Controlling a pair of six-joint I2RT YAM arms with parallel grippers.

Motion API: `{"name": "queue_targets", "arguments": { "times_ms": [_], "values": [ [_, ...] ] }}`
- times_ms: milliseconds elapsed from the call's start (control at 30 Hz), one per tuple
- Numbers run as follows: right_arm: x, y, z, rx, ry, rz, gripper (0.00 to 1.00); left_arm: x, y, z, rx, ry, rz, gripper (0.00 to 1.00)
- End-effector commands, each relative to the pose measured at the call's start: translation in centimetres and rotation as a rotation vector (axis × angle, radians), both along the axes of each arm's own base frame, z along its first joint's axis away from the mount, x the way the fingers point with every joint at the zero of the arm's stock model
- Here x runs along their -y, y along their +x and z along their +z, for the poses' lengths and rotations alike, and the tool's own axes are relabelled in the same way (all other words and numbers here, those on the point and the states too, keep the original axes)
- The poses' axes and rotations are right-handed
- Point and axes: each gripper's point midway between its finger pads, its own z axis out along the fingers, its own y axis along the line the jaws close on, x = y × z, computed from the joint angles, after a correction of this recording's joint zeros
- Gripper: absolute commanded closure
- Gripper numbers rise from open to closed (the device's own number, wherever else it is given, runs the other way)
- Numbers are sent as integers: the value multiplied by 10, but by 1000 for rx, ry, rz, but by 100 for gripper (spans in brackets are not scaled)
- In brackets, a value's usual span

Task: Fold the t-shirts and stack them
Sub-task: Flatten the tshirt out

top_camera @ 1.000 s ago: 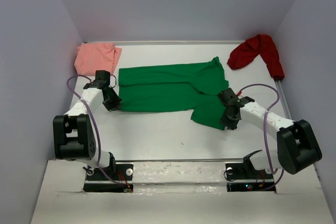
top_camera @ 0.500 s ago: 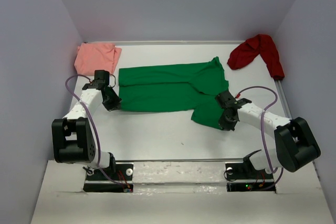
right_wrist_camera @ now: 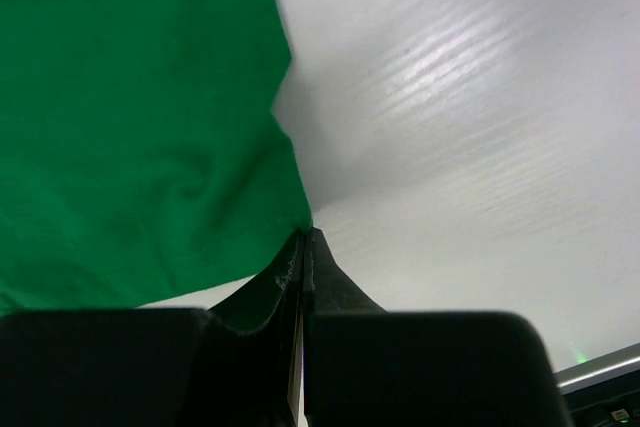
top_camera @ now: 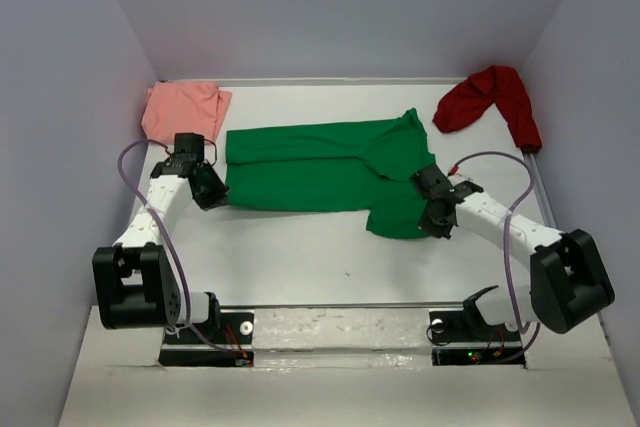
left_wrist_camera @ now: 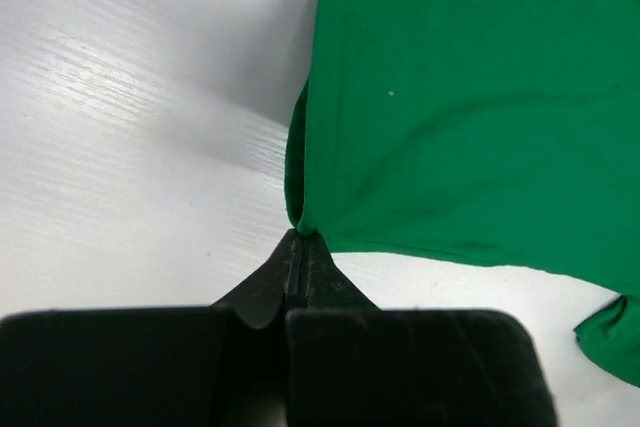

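Reaching up from their bases at the bottom of the frame, two robot arms grip opposite ends of a green t-shirt (top_camera: pixel 320 172) spread across the middle of the white table (top_camera: pixel 300 267). The left arm rises from the lower left and leans toward the upper left. Its left gripper (top_camera: pixel 210 190) sits at the shirt's lower left corner, and the wrist view shows the jaws pressed together with a point of green cloth pinched between the tips. The right arm stretches low from the lower right toward the centre. The right gripper (top_camera: pixel 440 219) sits at the shirt's lower right corner, by the sleeve, its jaws also closed tight on the edge of the cloth. A crease runs along the shirt's length. Farther back, a salmon-pink t-shirt (top_camera: pixel 183 110) lies folded in the upper left corner of the table. A dark red t-shirt (top_camera: pixel 490 97) is crumpled in the upper right corner, one end trailing down the right edge.
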Motion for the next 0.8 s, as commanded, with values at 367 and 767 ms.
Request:
{"name": "queue_targets", "arguments": {
  "times_ms": [367,767],
  "values": [
    [28,109,366,801,-294,198,100,-2,11,257,700,110,-126,100],
    [86,7,592,1314,-351,182,100,26,-81,457,1295,123,-269,100]
  ]
}}
